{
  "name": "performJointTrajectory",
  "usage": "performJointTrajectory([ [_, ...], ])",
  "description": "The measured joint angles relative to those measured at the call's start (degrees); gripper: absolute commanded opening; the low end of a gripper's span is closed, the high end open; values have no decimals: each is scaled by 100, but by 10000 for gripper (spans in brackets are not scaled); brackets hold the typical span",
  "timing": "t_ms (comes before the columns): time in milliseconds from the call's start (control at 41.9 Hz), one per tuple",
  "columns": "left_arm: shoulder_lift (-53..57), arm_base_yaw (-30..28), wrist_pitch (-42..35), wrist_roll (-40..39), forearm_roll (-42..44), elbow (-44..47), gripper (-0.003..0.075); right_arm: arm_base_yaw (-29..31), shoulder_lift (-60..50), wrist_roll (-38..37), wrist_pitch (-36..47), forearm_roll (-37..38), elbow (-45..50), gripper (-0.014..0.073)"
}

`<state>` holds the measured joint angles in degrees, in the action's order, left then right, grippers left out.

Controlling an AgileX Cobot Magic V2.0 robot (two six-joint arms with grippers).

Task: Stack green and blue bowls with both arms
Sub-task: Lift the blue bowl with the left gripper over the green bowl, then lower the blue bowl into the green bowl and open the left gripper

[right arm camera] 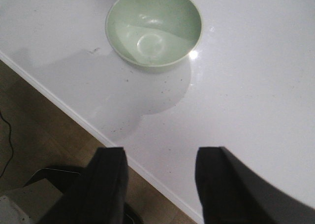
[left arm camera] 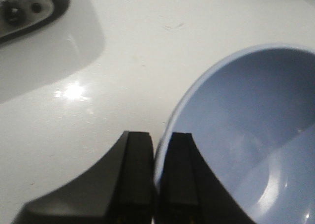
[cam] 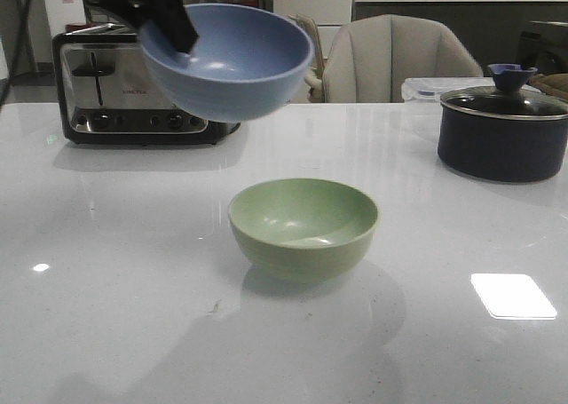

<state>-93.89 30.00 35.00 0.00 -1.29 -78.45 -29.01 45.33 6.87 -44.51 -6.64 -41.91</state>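
The dusty blue bowl (cam: 226,62) hangs high in the air at the back left, tilted toward me, above and left of the green bowl. My left gripper (cam: 173,22) is shut on its rim; in the left wrist view its fingers (left arm camera: 160,140) pinch the blue bowl's edge (left arm camera: 246,135). The pale green bowl (cam: 303,226) stands upright and empty on the white table's middle. It also shows in the right wrist view (right arm camera: 154,27). My right gripper (right arm camera: 160,155) is open and empty over the table's front edge, apart from the green bowl. It is out of the front view.
A black-and-steel toaster (cam: 124,89) stands at the back left, behind the blue bowl. A dark navy pot (cam: 502,133) with a glass lid sits at the back right. A grey chair (cam: 399,58) is behind the table. The table's front edge (right arm camera: 74,113) borders wooden floor.
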Motion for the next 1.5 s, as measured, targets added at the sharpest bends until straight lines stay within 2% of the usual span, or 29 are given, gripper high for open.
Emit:
performJointTrajectory([
  [191,-480,522,-166,0,-40,0,101,0,0,0,0,0,0,441],
  [454,-1217,618,-534,0,-284,0,118,0,0,0,0,0,0,441],
  [525,-1345,618,-592,0,-350,0,179,0,0,0,0,0,0,441],
  [693,-1430,618,-640,0,-377,0,437,0,0,0,0,0,0,441],
  [788,-1430,618,-648,0,-390,0,494,0,0,0,0,0,0,441],
  [955,-1230,618,-389,0,-349,0,492,0,0,0,0,0,0,441],
  [1242,266,618,525,0,-129,92,492,0,0,0,0,0,0,441],
  [1504,2080,618,668,0,-117,1172,492,0,0,0,0,0,0,441],
])
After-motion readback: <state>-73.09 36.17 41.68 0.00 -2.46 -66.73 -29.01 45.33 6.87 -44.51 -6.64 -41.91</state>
